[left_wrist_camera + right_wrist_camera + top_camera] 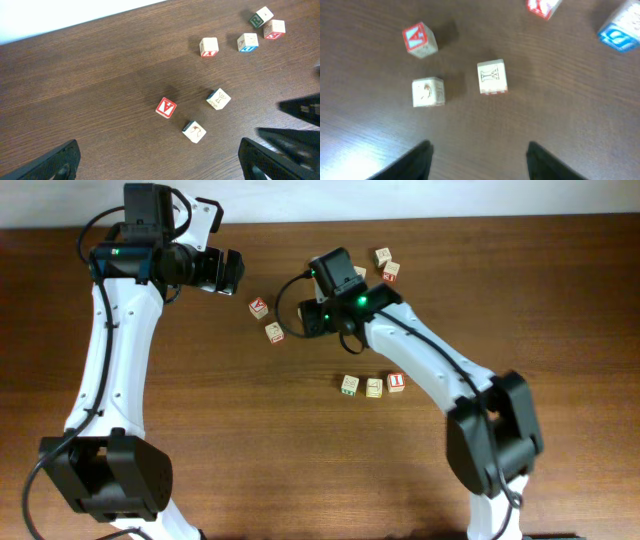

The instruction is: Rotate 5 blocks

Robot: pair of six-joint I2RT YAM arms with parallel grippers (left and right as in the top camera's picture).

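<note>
Two blocks nearest the right fingers: Y-marked block (pixel 492 76) and faint-drawing block (pixel 427 91), both flat on the table (pixel 250 440).
Y-marked block: straight ahead of the gap between the right fingers (pixel 420 162), a little toward the picture's right-hand finger, apart from both tips.
Faint-drawing block: ahead of the picture's left-hand finger, beside the Y-marked block with bare wood between them, touching neither finger.
Red-edged block (pixel 543 6): farther out beyond the right fingertips, cut off by the top edge of the right wrist view.
Green-faced block (pixel 261 17) and red-lettered block (pixel 274 29): far ahead of the left fingers (pixel 60 162), toward the picture's right, just beside each other.
Row of three blocks (pixel 374 387): behind the right fingers, beside the right forearm in the overhead view, well apart from both grippers; tops green, yellow and red.
Right gripper (pixel 479 150): fingers spread apart, nothing between the pads, above bare wood.
Left gripper (pixel 159 150): fingers spread wide, grasping nothing, well back from every block.
Red A cube (pixel 420 39): beyond the faint-drawing block, ahead of the picture's left-hand finger of the right gripper, apart from it.
Blue-lettered cube (pixel 619 32): ahead of the right fingers and far to the picture's right, partly out of frame.
</note>
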